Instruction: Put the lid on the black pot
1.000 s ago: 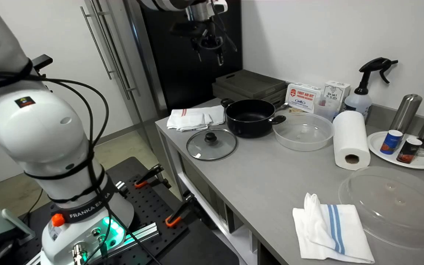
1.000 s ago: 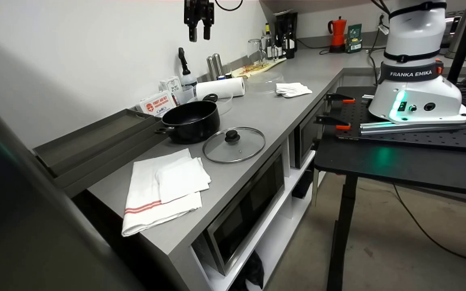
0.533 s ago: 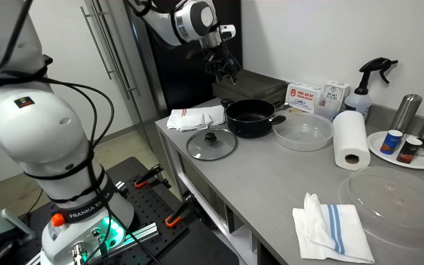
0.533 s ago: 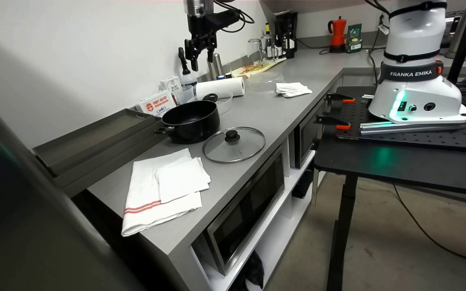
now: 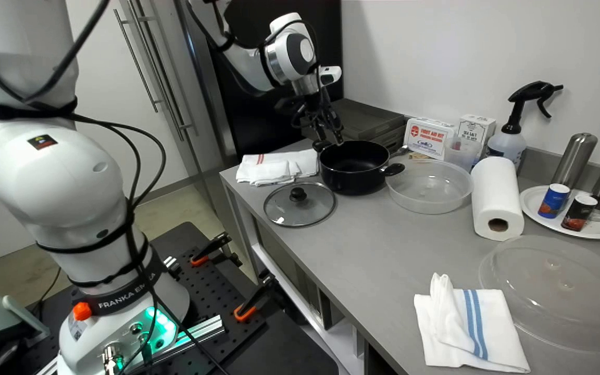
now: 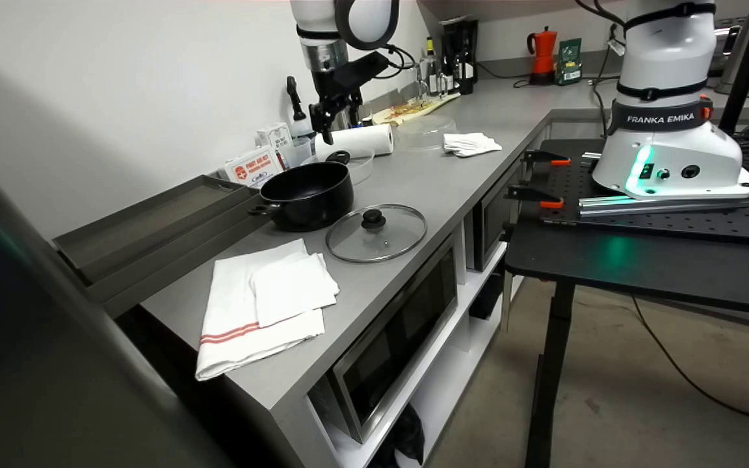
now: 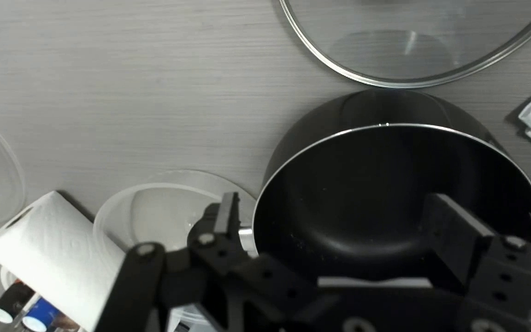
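The round glass lid lies flat on the grey counter with its dark knob up, also seen in an exterior view. In the wrist view the lid is cut off by the top edge. The black pot stands upright and uncovered right beside it, with two short handles; it also shows in an exterior view and in the wrist view. My gripper is open and empty above the pot, fingers down. In the wrist view its spread fingers frame the pot's interior from above.
A folded red-striped white towel lies by the counter's end. A clear bowl stands on the pot's far side, near a paper towel roll. Grey trays and a first aid box stand along the wall.
The arm has come down and my gripper has dropped from high up to just above the pot, tilting on the way. It stays open. The lid and the pot have not moved.
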Action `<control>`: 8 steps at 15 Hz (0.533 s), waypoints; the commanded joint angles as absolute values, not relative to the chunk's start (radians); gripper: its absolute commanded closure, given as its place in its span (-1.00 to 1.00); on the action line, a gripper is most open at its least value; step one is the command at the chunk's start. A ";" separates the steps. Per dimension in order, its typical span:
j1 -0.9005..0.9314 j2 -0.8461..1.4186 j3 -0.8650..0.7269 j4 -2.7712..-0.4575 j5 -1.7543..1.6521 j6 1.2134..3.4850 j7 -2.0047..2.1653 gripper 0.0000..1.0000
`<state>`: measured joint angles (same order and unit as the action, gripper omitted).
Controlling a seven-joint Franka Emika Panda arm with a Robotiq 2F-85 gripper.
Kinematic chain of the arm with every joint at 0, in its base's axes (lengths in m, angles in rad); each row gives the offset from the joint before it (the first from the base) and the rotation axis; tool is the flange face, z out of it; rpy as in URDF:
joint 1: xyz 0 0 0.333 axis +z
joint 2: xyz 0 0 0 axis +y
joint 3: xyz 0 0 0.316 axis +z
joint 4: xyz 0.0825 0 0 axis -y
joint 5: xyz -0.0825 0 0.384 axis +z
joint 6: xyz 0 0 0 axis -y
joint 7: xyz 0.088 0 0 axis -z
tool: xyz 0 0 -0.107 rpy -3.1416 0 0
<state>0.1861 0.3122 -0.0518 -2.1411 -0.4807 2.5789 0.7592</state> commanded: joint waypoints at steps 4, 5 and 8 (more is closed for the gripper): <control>0.205 0.397 -0.071 -2.117 -0.430 2.528 0.763 -1.00; 0.199 0.404 -0.064 -2.121 -0.410 2.526 0.747 -1.00; 0.196 0.421 -0.055 -2.136 -0.363 2.546 0.717 -1.00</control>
